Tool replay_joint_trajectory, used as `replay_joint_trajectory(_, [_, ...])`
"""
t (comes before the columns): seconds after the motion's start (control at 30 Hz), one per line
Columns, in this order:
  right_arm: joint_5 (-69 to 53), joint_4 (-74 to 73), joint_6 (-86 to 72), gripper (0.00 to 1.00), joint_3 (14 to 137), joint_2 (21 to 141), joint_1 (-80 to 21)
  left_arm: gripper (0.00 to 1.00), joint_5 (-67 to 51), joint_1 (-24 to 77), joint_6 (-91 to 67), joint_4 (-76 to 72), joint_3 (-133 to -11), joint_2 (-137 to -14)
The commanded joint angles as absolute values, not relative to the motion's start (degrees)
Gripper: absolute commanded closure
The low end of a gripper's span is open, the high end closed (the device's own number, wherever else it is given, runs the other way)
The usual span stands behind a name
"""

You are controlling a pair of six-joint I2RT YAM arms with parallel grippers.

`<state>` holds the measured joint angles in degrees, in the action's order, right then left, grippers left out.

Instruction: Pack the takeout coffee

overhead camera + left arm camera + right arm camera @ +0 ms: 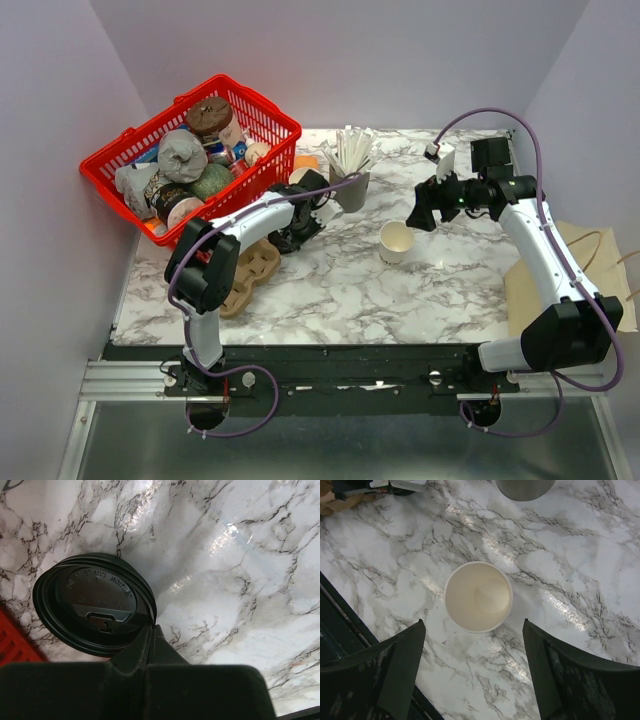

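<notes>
The takeout coffee's cream-white paper cup (397, 243) stands upright and lidless on the marble table, its empty inside showing in the right wrist view (478, 596). My right gripper (474, 645) hangs open above it, one finger (400, 655) on each side and just short of the cup. A round black plastic lid (92, 610) hangs tilted over the table's left by the basket. My left gripper (152, 628) is shut on its rim and reaches down beside the grey cup (297, 232).
A red basket (262, 110) full of groceries sits at the back left. A grey cup of white sticks (350, 185) stands mid-back. A brown cardboard cup carrier (250, 275) lies near the left arm. Brown paper (590, 260) lies at the right edge.
</notes>
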<state>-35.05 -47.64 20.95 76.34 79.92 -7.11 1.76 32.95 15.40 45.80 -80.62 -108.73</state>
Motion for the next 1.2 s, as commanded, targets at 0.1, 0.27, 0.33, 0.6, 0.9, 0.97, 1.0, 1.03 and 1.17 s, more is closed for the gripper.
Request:
replay_joint_trajectory(0.1, [-36.2, -47.0, 20.1, 0.12, 77.2, 80.5, -7.0, 1.00, 5.5, 31.8, 19.4, 50.8, -85.4, -102.3])
replay_joint_trajectory(0.27, [-36.8, -46.8, 19.7, 0.12, 78.4, 81.6, -7.1, 1.00, 7.4, 31.7, 21.3, 53.0, -87.5, -99.0])
replay_joint_trajectory(0.33, [-37.0, -46.8, 19.6, 0.12, 78.8, 82.0, -7.1, 1.00, 6.2, 31.6, 21.1, 53.6, -88.4, -97.7])
replay_joint_trajectory(0.6, [-37.9, -47.0, 19.3, 0.12, 79.8, 82.9, -7.1, 0.60, 0.0, 31.7, 20.2, 49.5, -83.2, -97.0])
replay_joint_trajectory(0.9, [-36.7, -47.2, 20.1, 0.12, 77.1, 80.1, -7.1, 0.57, -3.4, 31.6, 22.4, 45.8, -81.5, -102.6])
replay_joint_trajectory(0.97, [-36.7, -47.0, 20.2, 0.12, 75.8, 79.0, -7.1, 0.58, -4.5, 31.6, 22.5, 46.1, -81.8, -103.6])
replay_joint_trajectory(1.0, [-36.7, -47.0, 20.2, 0.12, 75.5, 78.8, -7.1, 0.58, -5.0, 31.6, 23.1, 46.2, -81.8, -104.1])
replay_joint_trajectory(1.03, [-36.7, -47.1, 20.2, 0.12, 75.2, 78.6, -7.1, 0.58, -5.1, 31.6, 23.1, 46.2, -81.8, -104.5])
replay_joint_trajectory(1.17, [-36.3, -47.5, 20.5, 0.12, 75.0, 78.2, -7.1, 0.62, -6.0, 31.6, 23.4, 46.5, -81.9, -105.8])
